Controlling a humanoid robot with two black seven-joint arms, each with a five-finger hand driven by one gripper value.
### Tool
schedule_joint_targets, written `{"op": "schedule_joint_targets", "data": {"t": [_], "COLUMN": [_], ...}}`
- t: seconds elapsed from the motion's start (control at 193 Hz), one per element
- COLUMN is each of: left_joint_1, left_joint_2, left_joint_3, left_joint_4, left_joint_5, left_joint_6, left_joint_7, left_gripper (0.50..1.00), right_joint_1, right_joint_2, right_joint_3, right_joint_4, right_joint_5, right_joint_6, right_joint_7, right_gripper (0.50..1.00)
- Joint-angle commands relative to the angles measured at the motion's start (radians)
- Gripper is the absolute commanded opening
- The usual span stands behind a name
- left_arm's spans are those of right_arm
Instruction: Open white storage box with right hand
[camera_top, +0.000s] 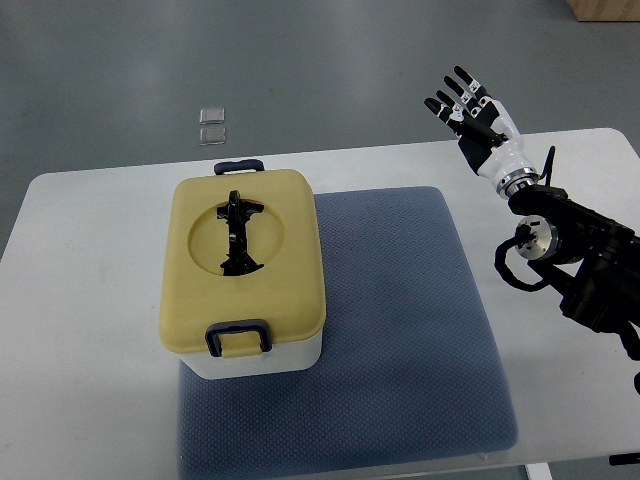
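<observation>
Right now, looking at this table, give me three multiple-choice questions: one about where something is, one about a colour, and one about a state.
1. Where does the storage box stand?
A. on the left part of the blue mat
B. on the bare floor
C. on the mat's right edge

2. What colour is the box's lid?
A. red
B. yellowish tan
C. green

3. How is the right hand?
A. gripping the front latch
B. pressed flat on the lid
C. raised clear of the box, fingers spread, holding nothing

Answers: 1 A, the box's base overlaps the mat's left side. 2 B, the lid is tan over a white body. 3 C, the hand sits far right of the box, and the lid is closed.
</observation>
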Motion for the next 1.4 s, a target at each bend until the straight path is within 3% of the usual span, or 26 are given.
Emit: {"op": "schedule_joint_targets", "data": {"t": [0.0,1.172,1.395], "left_joint_1": [0.000,-0.008,-0.008], "left_joint_2": [0.000,0.000,0.000], "left_joint_3": [0.000,0.000,0.000], "left_joint_4": [0.002,0.010,0.010], "left_joint_5": [-0.002,-0.002,-0.002], "left_joint_6": [0.000,0.011,0.011], "left_joint_7": [0.000,0.000,0.000], "left_gripper": [1.000,1.000,1.000], "right_joint_1": [0.000,0.005,0.077], "right_joint_2": [0.000,-0.008,-0.025], "right_joint_3": [0.000,-0.003,-0.026], "right_joint_4": [0.000,-0.008,0.000], "right_joint_5": [-0.001,-0.017,-0.062], "right_joint_6": [0.000,0.003,0.011], "right_joint_7": [0.000,0.000,0.003], "right_gripper": [0.930,0.930,0.930]}}
